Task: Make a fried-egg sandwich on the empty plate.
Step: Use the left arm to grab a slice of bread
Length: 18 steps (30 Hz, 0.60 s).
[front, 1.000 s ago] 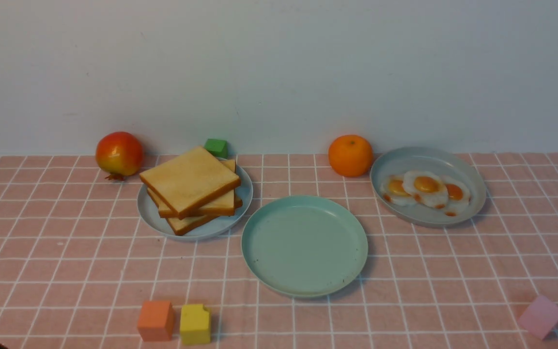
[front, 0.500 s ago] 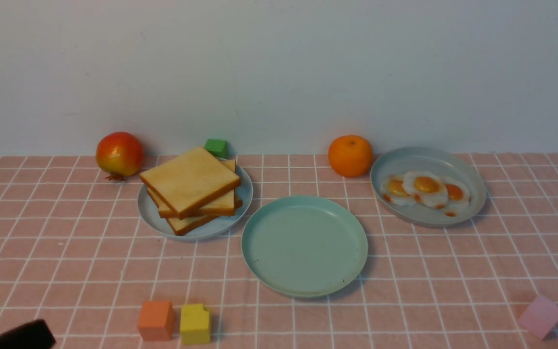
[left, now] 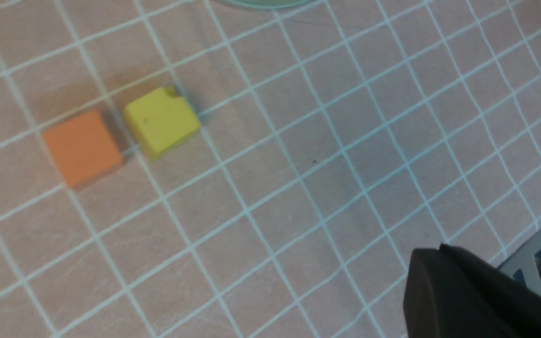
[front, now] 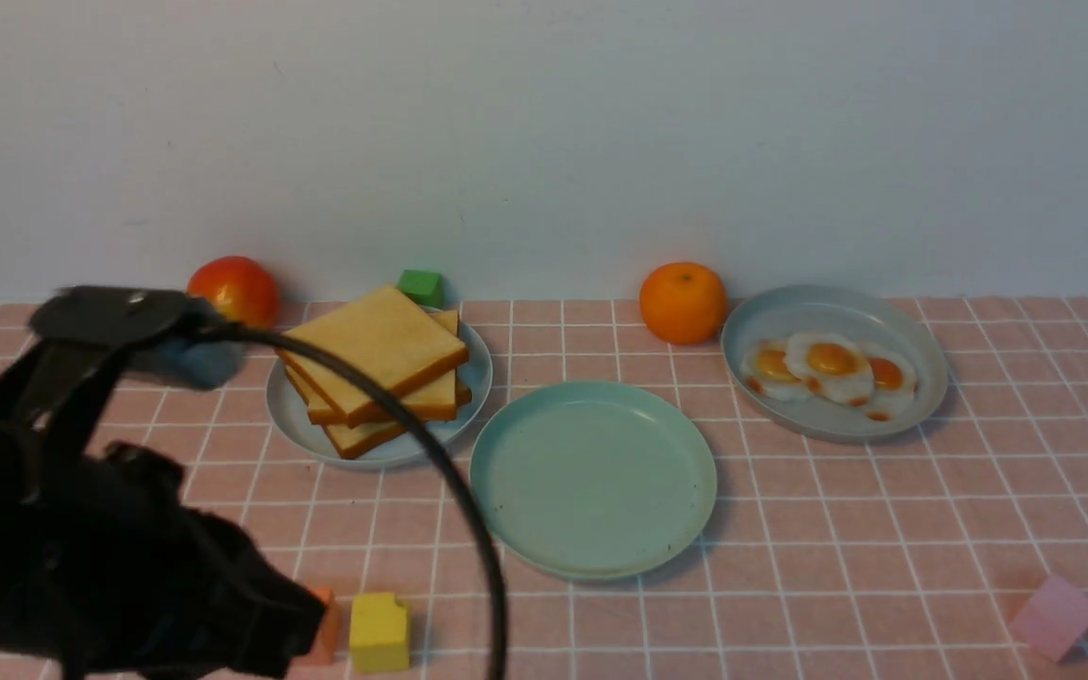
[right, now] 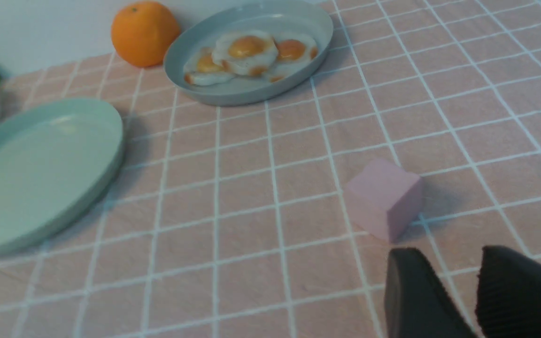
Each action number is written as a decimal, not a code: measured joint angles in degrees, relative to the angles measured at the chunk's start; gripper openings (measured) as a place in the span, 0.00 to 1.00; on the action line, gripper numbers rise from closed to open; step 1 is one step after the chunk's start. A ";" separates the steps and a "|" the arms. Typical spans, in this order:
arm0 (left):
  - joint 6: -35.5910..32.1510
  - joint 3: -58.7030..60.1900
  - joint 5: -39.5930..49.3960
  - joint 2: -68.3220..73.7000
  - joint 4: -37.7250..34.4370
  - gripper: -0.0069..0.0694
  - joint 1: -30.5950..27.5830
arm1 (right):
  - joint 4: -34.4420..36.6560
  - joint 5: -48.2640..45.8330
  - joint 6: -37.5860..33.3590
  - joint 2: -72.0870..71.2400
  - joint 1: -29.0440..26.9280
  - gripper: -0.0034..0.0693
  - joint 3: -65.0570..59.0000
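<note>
Mint-green and bare, the plate lay centrally, probably so that either arm could serve it. The toast was stacked beyond it to the left, on a pale dish; the eggs lay beyond it to the right, in a grey dish. That split seemed to suit bread to the left arm and egg to the right. No sandwich had been built; its parts were all in those dishes.

The left arm reached in on the plate's left, its gripper closed on nothing visible; it would need to spread before taking bread. The right gripper, right of the plate, held its fingers a little apart with nothing between them, presumably waiting. The top slice lay askew, its corners overhanging the others, which likely offered an edge to pinch but risked dragging the slice beneath.
</note>
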<state>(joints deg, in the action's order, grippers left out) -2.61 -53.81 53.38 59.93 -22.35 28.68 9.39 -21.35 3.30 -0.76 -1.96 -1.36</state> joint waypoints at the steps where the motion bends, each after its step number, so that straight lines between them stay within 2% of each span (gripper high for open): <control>1: 0.16 -1.68 0.08 1.18 0.23 0.11 1.81 | 3.63 1.83 2.24 0.00 0.00 0.38 -0.15; 3: 0.27 -3.35 0.03 2.27 0.37 0.11 3.61 | 7.27 3.56 4.48 0.00 0.00 0.38 -0.20; 4: 0.27 -4.99 -0.56 3.37 0.63 0.11 5.41 | 13.37 6.37 8.18 0.00 0.00 0.38 -0.21; 6: 0.31 -5.59 -2.04 4.11 0.95 0.11 6.03 | 21.22 10.43 12.14 0.00 0.00 0.38 -0.21; 10: 0.04 -5.64 -4.00 4.79 2.95 0.11 6.16 | 28.00 13.41 13.75 0.00 0.07 0.37 0.26; 14: -0.13 -6.64 -3.66 5.98 6.81 0.11 5.81 | 28.30 4.03 10.06 0.69 2.59 0.34 7.51; 17: 3.42 -12.01 -2.09 10.70 12.01 0.11 1.03 | 22.69 -15.81 -2.55 8.67 6.72 0.22 27.39; 18: 3.56 -12.36 -1.84 11.05 12.37 0.11 0.68 | 22.69 -15.81 -3.30 9.24 6.89 0.21 27.39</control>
<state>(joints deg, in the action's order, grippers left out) 0.95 -66.17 51.54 70.98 -9.98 29.36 32.08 -37.16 0.00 8.48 4.93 26.04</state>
